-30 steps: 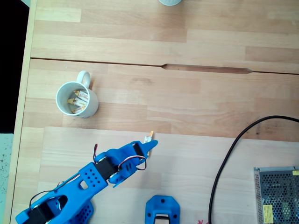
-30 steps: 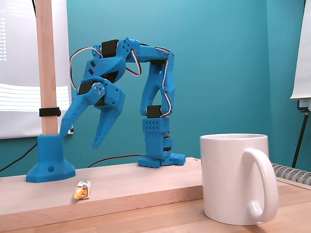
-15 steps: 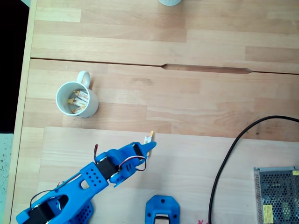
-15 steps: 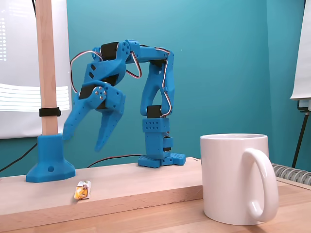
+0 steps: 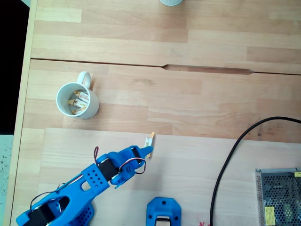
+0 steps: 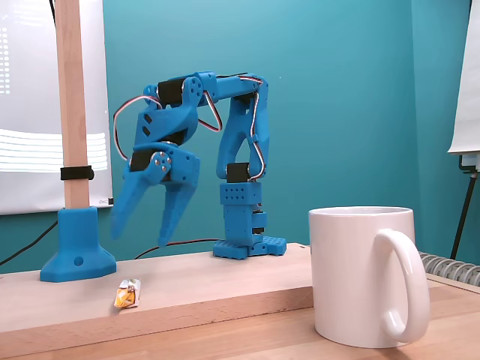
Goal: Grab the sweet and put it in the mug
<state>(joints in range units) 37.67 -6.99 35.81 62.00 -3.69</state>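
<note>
The sweet point(image 5: 150, 139) is a tiny white-wrapped candy with orange ends, lying on the wooden table; in the side fixed view the sweet point(image 6: 127, 293) rests near the board's front edge. My blue gripper point(image 6: 139, 240) hangs open just above and behind it, with nothing between the fingers. Seen from above, the gripper point(image 5: 145, 151) ends right beside the sweet's lower end. The white mug point(image 5: 91, 108) with a loop handle stands to the upper left and holds other wrapped sweets point(image 5: 78, 100). From the side, the mug point(image 6: 352, 277) fills the right foreground.
A blue stand point(image 5: 163, 213) sits at the bottom edge, and it carries a wooden post point(image 6: 69, 105). A black cable point(image 5: 225, 165) and a metal mesh box point(image 5: 277, 197) lie at the right. A pale round vessel point(image 5: 170, 2) is at the top edge.
The open gripper has come down toward the table and shifted slightly back from the sweet. The sweet and the mug have stayed in place.
</note>
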